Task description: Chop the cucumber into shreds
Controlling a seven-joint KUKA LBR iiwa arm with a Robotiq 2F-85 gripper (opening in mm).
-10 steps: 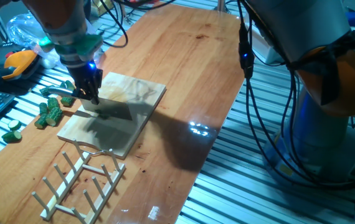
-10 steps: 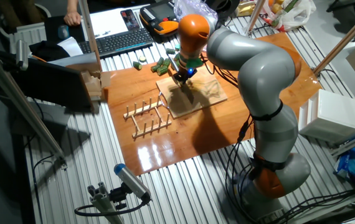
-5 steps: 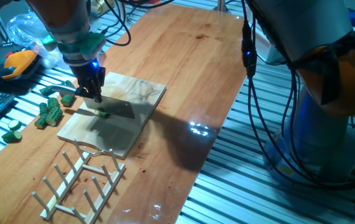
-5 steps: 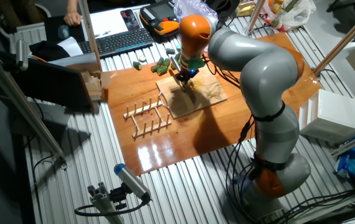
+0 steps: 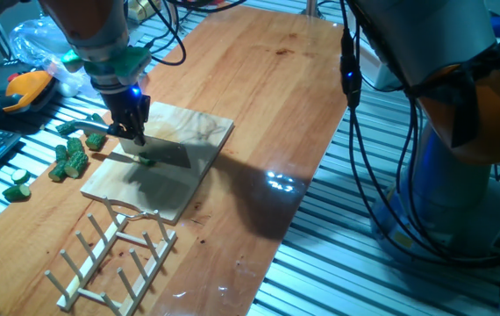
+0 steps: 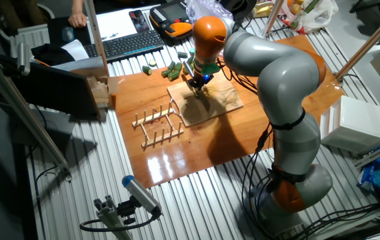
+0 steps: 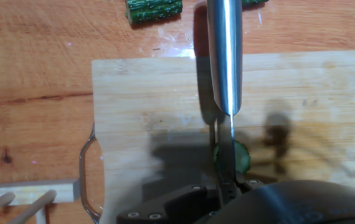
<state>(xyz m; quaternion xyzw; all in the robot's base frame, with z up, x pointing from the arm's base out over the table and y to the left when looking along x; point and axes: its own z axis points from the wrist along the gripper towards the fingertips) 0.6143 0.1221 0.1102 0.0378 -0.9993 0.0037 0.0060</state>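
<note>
Gripper (image 5: pixel 133 133): dark two-finger unit with a blue light, pinching the blade of a knife (image 7: pixel 225 68); steel, smooth, mirror-bright handle tapering to a thin blade edge, held above the board

Wooden board (image 7: pixel 146 99): one, pale, rectangular, fine straight grain, wire loop handle (image 7: pixel 85 177) at one short end; lies flat on the surface (image 5: pixel 267 96), a glossy reddish-brown wooden plank top with visible knots and glare

Cucumber (image 7: pixel 241 157): one round slice, dark green rind, pale green centre; lies flat on the board, directly under the blade edge, which crosses it in the hand view; shows as a small green spot below the gripper in one fixed view (image 5: pixel 145 160)

Cucumber chunks (image 5: pixel 72 159): dark green, knobbly skin, blocky; a loose heap of several beside the board's far edge on the surface, exact count unclear; two show at the top of the hand view

Wooden rack (image 5: pixel 110 254): one, light dowels upright on two rails, just beside the board's handle end
</note>
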